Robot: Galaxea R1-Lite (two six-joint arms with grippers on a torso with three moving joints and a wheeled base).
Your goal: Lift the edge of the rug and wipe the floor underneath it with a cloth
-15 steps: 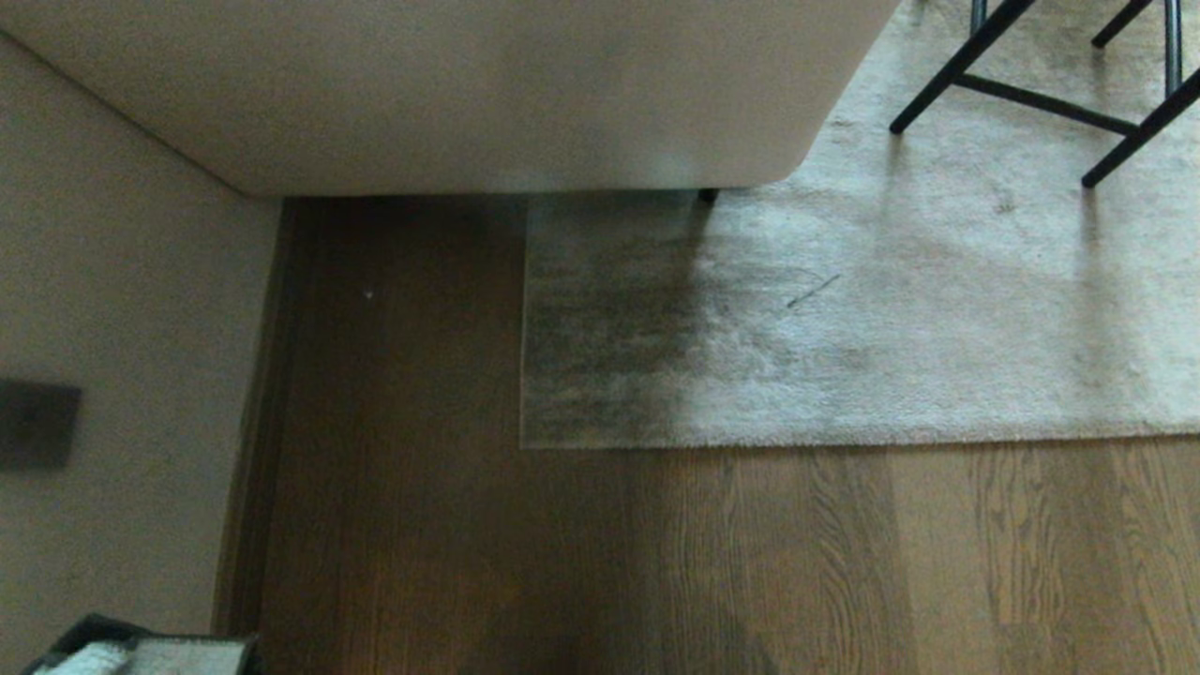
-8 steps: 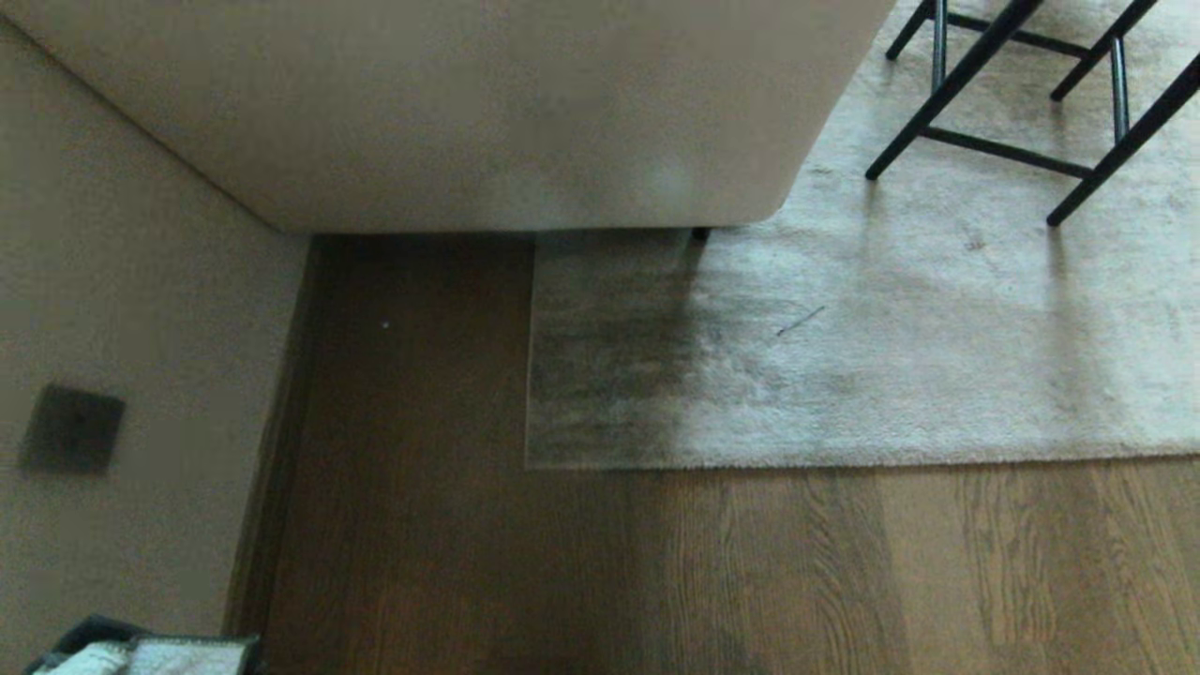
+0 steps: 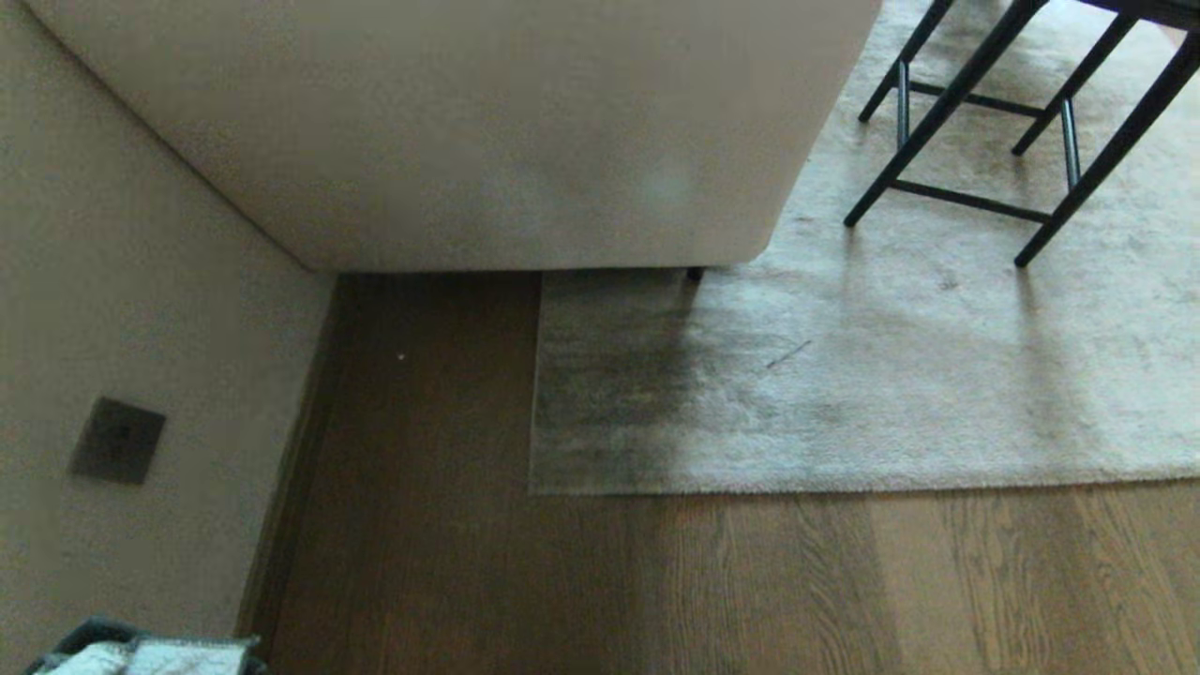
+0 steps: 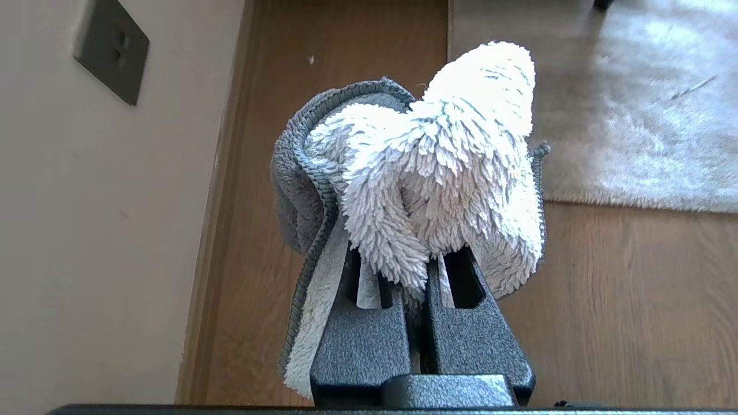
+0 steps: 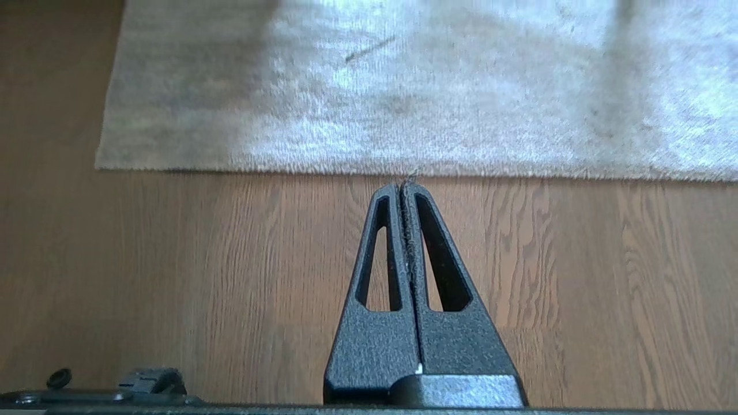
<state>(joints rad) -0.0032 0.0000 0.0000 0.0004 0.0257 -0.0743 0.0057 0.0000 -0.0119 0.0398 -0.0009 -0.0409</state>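
My left gripper [image 4: 421,271] pinches the cloth [image 4: 426,167], a soft, fluffy rag bunched over the fingertips; it looks light and limp, so it should mould to the floor [image 3: 750,581] when pressed down. My right gripper [image 5: 406,187] has its jaws pressed together on nothing and hangs over bare planks just near of the rug edge [image 5: 403,171].

The rug [image 3: 891,394] lies flat, its near border running left to right and its near-left corner [image 3: 536,487] free on the wood. I judge it soft and floppy but fairly heavy for its size, and the sofa [image 3: 469,141] and a chair [image 3: 975,159] stand on its far part, so only the near strip should lift. The free corner or the near border beside it seems the best place to take hold: my right jaws would need to spread and slide one finger under the pile.

No containers are in play; a dark box-like thing [image 3: 141,652] at the near left of the head view may be my left gripper with the cloth, but I cannot tell.
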